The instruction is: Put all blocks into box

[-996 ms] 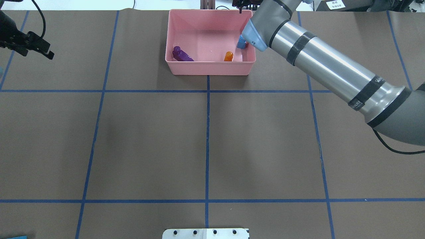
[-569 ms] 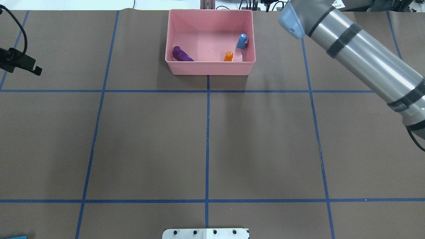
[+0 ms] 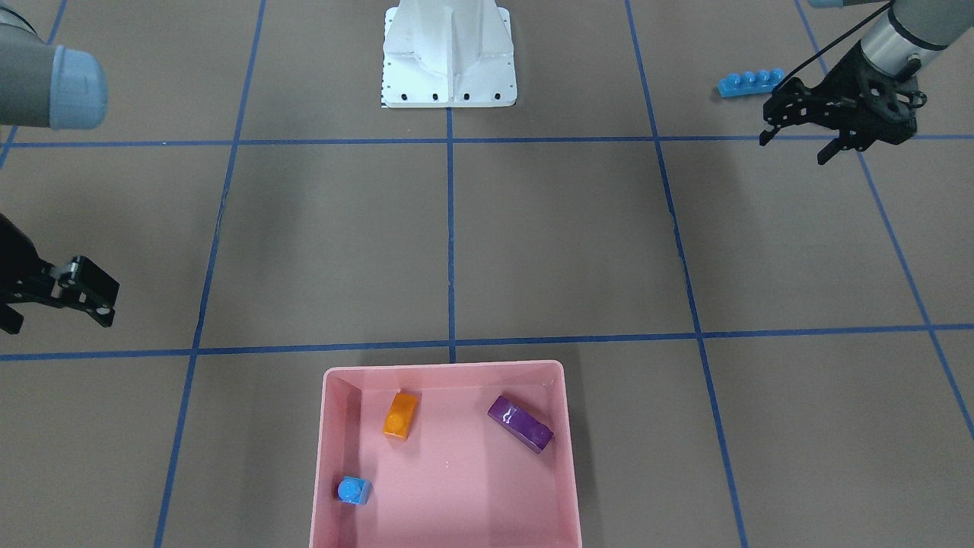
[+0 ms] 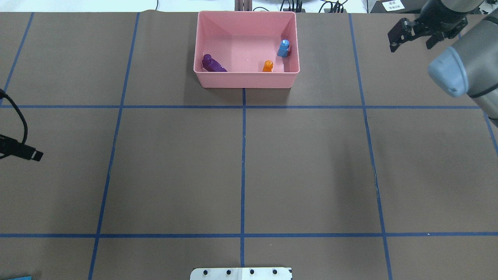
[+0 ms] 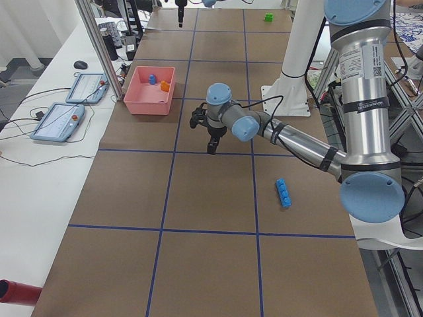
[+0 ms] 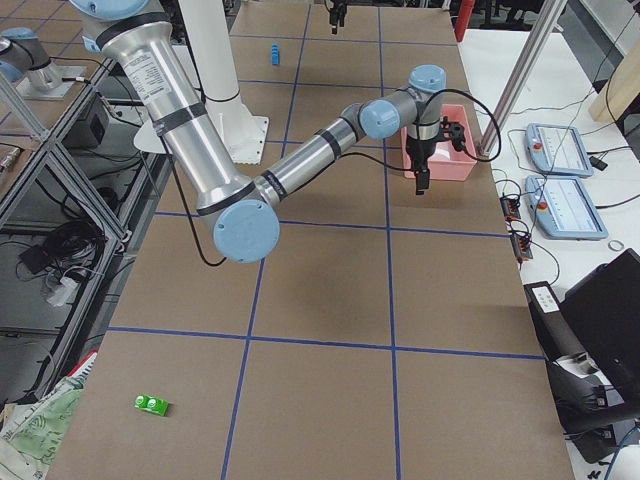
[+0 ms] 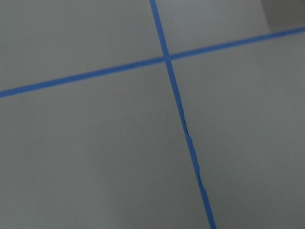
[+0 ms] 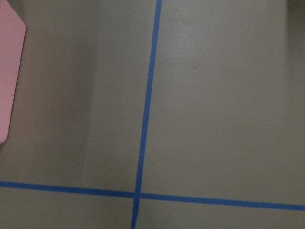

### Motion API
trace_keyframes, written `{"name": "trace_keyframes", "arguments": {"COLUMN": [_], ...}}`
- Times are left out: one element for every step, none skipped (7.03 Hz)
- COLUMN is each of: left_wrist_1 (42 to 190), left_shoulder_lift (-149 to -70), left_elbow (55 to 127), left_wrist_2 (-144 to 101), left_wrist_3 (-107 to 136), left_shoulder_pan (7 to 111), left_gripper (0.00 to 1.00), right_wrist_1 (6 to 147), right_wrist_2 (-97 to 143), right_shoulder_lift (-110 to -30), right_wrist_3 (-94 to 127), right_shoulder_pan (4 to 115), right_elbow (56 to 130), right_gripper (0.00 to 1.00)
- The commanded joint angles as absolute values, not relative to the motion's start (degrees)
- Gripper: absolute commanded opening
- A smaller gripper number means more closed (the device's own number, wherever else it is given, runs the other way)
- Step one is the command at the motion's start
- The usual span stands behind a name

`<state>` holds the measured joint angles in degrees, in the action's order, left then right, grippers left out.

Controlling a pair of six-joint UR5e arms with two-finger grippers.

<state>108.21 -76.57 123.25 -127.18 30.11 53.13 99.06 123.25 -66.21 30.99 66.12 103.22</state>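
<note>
Right pincer [image 4: 411, 42], fingers apart and empty, has withdrawn from the pink box [image 4: 247, 79], leaving the blue cube [image 4: 284, 48] inside with the orange brick [image 4: 268, 66] and purple brick [image 4: 212, 64]. Left pincer [image 3: 795, 148], likewise apart, nears the blue bar [image 3: 749, 82]; the green brick [image 6: 152, 404] also waits outside on the counter.

I count five blocks: one orange block [image 3: 400, 415], one purple block [image 3: 520, 423], one blue cube [image 3: 354, 490], one blue bar [image 3: 749, 82], one green block [image 6: 152, 404]. One box [image 3: 449, 368]. Two tools: left tool [image 3: 794, 150], right tool [image 4: 411, 46]. Two pendants [image 5: 58, 122] beside the worktop [image 4: 311, 163].
</note>
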Motion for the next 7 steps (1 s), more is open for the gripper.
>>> {"name": "trace_keyframes", "arguments": {"left_wrist_1": [118.52,121.7,122.77,122.7,122.78,122.7,122.61], "left_shoulder_lift": [-64.91,-61.04,-57.17,-54.52,-53.45,-52.22,-51.95], "left_elbow": [124.28,124.28,124.45,124.45,124.45,124.45,124.37], "left_wrist_2": [-118.51,-116.04,-112.88,-106.76,-106.26,-103.91,-103.36], "left_wrist_3": [30.15,31.28,31.55,32.07,33.21,34.44,34.8], "left_shoulder_pan": [39.44,33.28,26.26,18.62,14.11,8.84,5.83], "left_gripper": [1.0,1.0,1.0,1.0,1.0,1.0,1.0], "right_wrist_1": [99.14,99.23,99.23,99.14,99.23,99.14,99.14], "right_wrist_2": [123.4,123.49,123.49,123.49,123.49,123.49,123.49], "right_shoulder_lift": [-77.39,-79.26,-79.97,-80.07,-80.16,-80.42,-80.51], "right_wrist_3": [29.62,28.58,28.48,28.48,28.48,28.48,28.48], "right_shoulder_pan": [66.62,66.71,66.71,66.8,66.8,66.8,66.8], "right_elbow": [113.25,115.29,115.49,115.49,115.4,115.57,115.58], "right_gripper": [0.99,0.99,0.99,0.99,0.99,0.99,0.99]}}
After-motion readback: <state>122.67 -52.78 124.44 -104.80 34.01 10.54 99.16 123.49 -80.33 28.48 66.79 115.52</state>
